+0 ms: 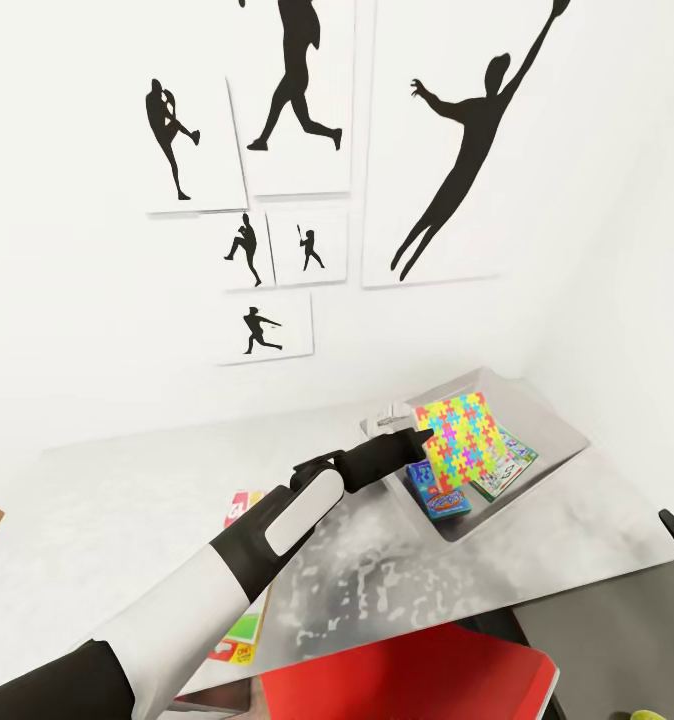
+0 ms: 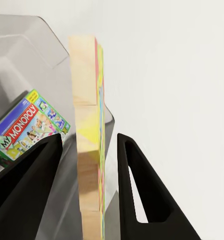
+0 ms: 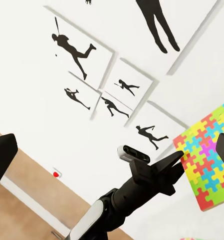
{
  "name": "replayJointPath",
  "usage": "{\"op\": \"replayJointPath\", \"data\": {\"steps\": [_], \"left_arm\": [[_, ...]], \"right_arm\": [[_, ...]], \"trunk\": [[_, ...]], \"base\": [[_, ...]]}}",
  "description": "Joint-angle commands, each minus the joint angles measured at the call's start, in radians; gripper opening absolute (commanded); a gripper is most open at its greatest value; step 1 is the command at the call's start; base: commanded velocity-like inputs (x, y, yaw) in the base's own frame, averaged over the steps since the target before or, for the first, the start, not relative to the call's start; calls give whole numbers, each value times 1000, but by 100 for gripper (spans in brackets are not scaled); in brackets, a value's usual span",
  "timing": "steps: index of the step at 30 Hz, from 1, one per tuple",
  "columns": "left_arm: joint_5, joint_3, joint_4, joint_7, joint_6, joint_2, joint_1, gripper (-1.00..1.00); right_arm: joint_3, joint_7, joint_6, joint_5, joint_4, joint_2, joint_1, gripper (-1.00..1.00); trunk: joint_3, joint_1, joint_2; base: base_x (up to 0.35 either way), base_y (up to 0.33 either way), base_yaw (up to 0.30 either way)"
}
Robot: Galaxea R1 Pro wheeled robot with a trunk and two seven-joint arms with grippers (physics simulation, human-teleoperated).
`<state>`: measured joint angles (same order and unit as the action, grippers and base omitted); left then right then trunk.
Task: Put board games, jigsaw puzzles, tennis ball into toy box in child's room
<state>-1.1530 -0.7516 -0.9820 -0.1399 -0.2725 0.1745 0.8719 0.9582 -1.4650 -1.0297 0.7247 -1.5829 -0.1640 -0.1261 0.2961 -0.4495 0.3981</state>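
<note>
Nearest the camera in the head view, a red chair seat (image 1: 407,680) sits below the tabletop (image 1: 127,500) edge, and a yellow-green ball (image 1: 660,714) peeks in at the lower right corner. A card-game box (image 1: 240,508) lies flat on the tabletop, partly hidden under the left arm. Farther along, the left hand (image 1: 424,437) reaches to the near rim of the grey toy box (image 1: 562,440). In the left wrist view its fingers (image 2: 129,172) are spread, standing either side of the jigsaw puzzle (image 2: 89,135) with gaps showing, not pinching it. The colourful puzzle is on edge in the air over the toy box, above a Monopoly box (image 2: 32,125) and a blue game box (image 1: 439,492) lying in it. The right hand (image 3: 112,155) shows two dark fingertips wide apart. Beyond, silhouette posters (image 1: 297,90) hang on the white wall.
</note>
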Motion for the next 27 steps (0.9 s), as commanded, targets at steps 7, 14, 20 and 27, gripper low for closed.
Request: {"op": "replayJointPath", "data": {"steps": [7,14,20,27], "left_arm": [[-8,0,1,-2,-2,0,1,-100],[-8,0,6,-10,-2,0,1,-100],[-8,0,8,-10,-2,0,1,100],[-8,0,0,-9,-3,0,1,100]], "right_arm": [[1,-3,-7,2,0,0,0,100],[1,-6,-7,1,0,0,0,100],[1,-6,-7,2,0,0,0,100],[1,-6,-6,2,0,1,0,100]], "trunk": [[2,-1,2],[2,-1,2],[2,-1,2],[2,-1,2]], "base": [[0,0,0],[0,0,0],[0,0,0],[0,0,0]]}}
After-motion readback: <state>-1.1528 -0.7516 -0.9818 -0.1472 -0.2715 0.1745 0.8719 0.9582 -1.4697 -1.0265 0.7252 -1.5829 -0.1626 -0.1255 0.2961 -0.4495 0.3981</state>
